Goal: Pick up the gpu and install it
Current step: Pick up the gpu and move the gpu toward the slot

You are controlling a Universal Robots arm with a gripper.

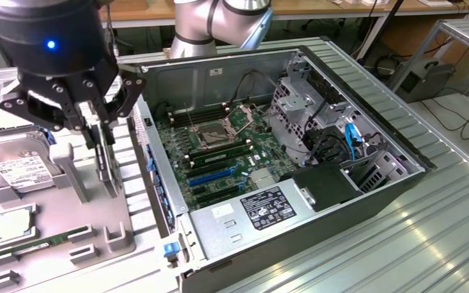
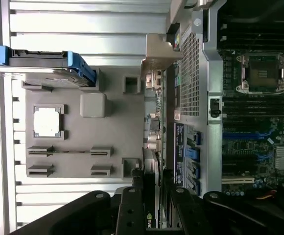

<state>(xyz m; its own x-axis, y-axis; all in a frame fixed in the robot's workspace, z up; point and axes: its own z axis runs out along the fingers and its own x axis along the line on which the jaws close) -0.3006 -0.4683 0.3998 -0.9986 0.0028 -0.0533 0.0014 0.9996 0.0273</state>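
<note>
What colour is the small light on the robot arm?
Blue. The light shows best in the exterior view.

Robotics lab: open computer case [image 1: 210, 76] on slatted metal bench [image 1: 430, 244]

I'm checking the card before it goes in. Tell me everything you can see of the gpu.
The gpu is a thin, flat, dark card held upright above the grey fixture tray. It is just outside the open computer case, on the exterior view's left of it. Silver metal connectors and a small logo show along its edge. The hand sits over its upper end and grips it. It is not installed.
</note>
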